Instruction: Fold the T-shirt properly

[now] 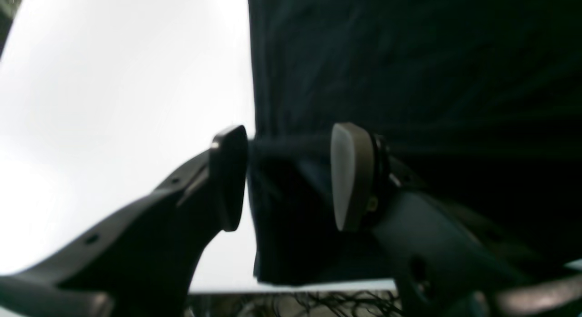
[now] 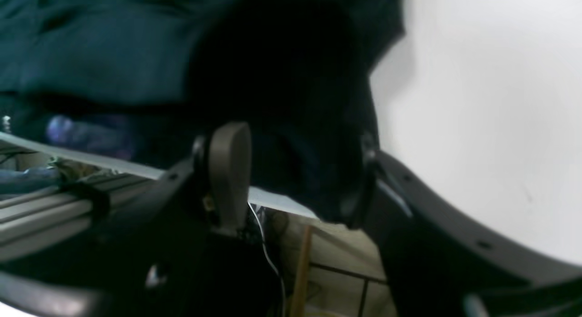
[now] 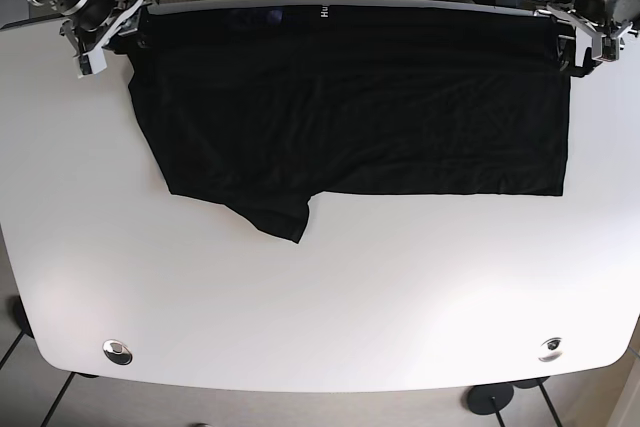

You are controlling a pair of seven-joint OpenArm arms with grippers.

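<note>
Where the white bench meets its far edge, the dark, near-black cotton T-shirt lies spread flat, its far hem running along that edge, one short sleeve poking toward the near side. Left gripper sits at the shirt's far corner on the base view's right; its fingers stand apart, the gap between them empty, one pad over bare bench, the other over fabric. Right gripper at the opposite far corner; fingers likewise spread, nothing between them, the dark shirt lying below at the bench edge. Neither pair presses the cloth; both wrist views blurred. Floor tiles visible below the bench rim
</note>
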